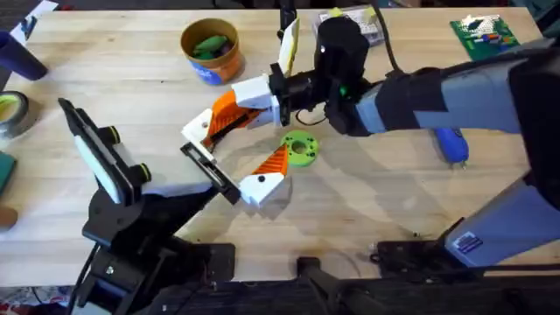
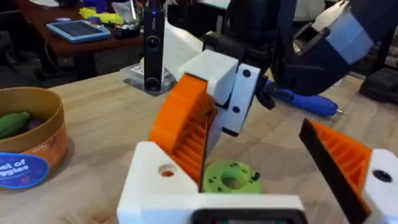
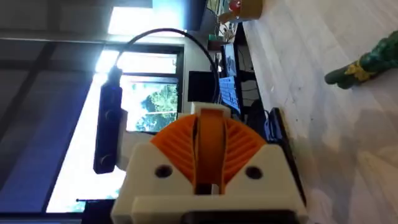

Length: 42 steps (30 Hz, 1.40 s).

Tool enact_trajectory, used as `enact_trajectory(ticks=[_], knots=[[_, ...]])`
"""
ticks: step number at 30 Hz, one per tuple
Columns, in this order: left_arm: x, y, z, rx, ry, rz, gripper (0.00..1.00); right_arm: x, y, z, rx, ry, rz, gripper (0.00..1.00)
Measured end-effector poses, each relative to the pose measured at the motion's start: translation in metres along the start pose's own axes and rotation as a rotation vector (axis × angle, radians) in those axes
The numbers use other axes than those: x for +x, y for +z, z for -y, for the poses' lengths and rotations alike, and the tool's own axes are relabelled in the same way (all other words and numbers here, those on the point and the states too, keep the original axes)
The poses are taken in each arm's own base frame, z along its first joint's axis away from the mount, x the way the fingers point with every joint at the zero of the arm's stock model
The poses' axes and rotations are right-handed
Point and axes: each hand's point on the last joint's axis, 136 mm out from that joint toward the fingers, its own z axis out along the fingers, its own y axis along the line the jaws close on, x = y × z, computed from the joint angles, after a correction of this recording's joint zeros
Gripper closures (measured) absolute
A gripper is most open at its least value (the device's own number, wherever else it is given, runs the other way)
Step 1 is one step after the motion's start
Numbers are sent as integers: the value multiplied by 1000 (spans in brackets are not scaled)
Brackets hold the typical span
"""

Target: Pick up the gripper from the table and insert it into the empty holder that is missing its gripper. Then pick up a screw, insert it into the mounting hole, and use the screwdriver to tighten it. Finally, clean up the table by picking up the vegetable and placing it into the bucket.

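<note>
While right arm reaches across frame centre, we note its gripper (image 3: 208, 124) with orange pads slightly apart around a finger of the left gripper, holding nothing else we can see. Left gripper (image 1: 254, 140) spread wide at centre, green ring (image 1: 299, 147) on table between its fingers. Vegetable (image 1: 208, 44) lies inside bucket (image 1: 229, 63), upper left of centre. Blue screwdriver (image 1: 452, 145) lies at right.
</note>
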Motion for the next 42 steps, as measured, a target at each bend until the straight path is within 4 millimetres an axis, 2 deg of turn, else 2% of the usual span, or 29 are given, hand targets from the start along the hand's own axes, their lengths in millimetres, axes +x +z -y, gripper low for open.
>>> enact_trajectory(ticks=[4,8,13,22,24,26,30,36,42], knots=[[5,0,-1,-5,-13,-20,10,2,1,-1,-2,-4,-9,586],[10,0,-2,-8,-26,-33,10,3,2,-1,-2,-3,-14,439],[10,0,-2,-10,-52,-35,10,4,4,4,14,39,-20,321],[11,0,-2,-12,-87,-36,10,4,6,6,28,68,-26,250],[10,0,0,-1,-84,-36,10,4,6,7,31,73,-26,154],[11,0,11,64,-76,-41,10,7,8,9,36,84,-33,25],[12,0,22,122,-71,-47,10,6,6,12,42,98,-30,7],[12,-1,27,149,-70,-50,10,-8,-19,22,63,155,14,7],[12,-1,27,152,-68,-51,10,-16,-36,23,58,154,34,7]])
